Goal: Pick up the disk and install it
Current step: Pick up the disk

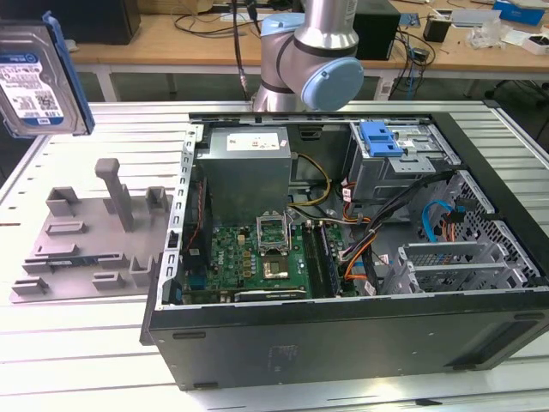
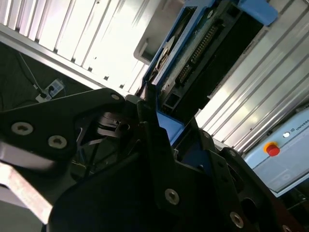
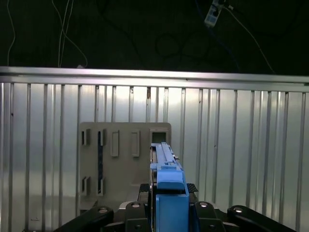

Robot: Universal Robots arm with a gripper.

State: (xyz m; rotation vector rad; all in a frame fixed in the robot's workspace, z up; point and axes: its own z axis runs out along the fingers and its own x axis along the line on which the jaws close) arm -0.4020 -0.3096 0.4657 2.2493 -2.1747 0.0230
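Observation:
The disk (image 1: pixel 39 81), a silver hard drive with a white-and-blue label in a blue bracket, hangs in the air at the exterior view's upper left, above the table and tilted nearly upright. In the second wrist view the disk (image 2: pixel 203 53) sticks out from my gripper (image 2: pixel 176 128), whose black fingers are shut on its blue bracket. In the first wrist view I see the disk (image 3: pixel 164 159) edge-on, clamped in my gripper (image 3: pixel 170 195) over the ribbed table.
A grey fixture (image 1: pixel 90 232) with slots and posts lies on the table below the disk, also seen as the fixture (image 3: pixel 116 159). The open computer case (image 1: pixel 343 343) takes the exterior view's middle and right, with a blue tray (image 1: pixel 382 137) on its drive cage. The arm (image 1: pixel 309 51) stands behind.

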